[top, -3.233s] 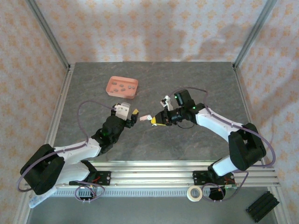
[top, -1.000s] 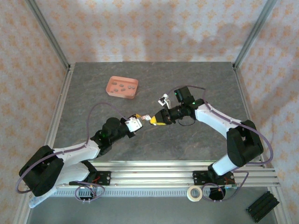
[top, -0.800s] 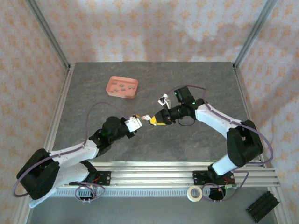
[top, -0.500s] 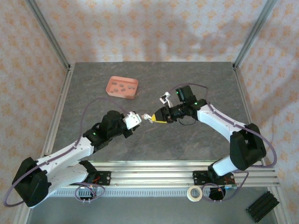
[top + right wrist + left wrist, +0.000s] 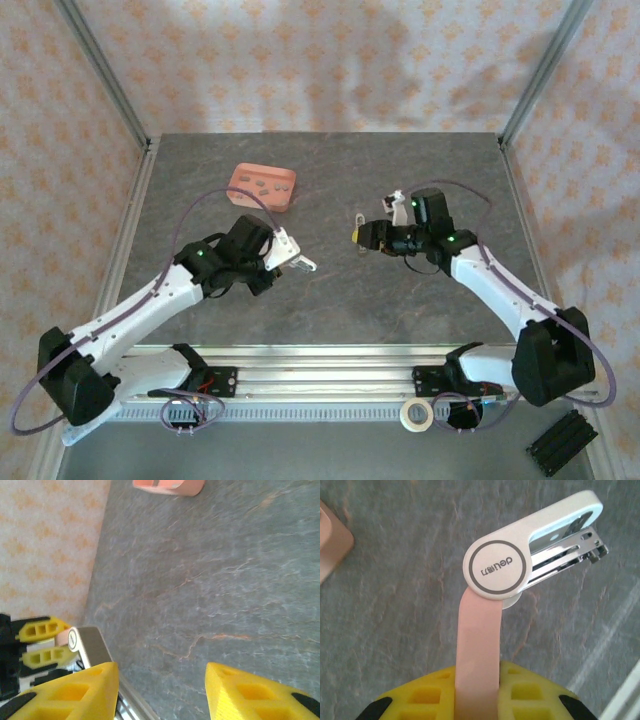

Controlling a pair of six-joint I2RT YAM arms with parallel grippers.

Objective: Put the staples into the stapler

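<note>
So far, the left gripper is clamped on the pink base of the stapler, whose white top is swung open. The right gripper hangs with its fingers apart, empty. The staples lie in the tray toward the far-left corner of the table; judging by that, loading is not yet done.

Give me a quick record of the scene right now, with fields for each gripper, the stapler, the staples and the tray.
left gripper: shut on the pink strip of the stapler
stapler: pink and white, white arm and metal magazine pointing away from the fingers
right gripper: open, nothing between its fingers, apart from the stapler
staples: small grey pieces lying in the tray
tray: salmon-pink, on the table, beyond the left gripper
progress: neither gripper holds a staple
</note>
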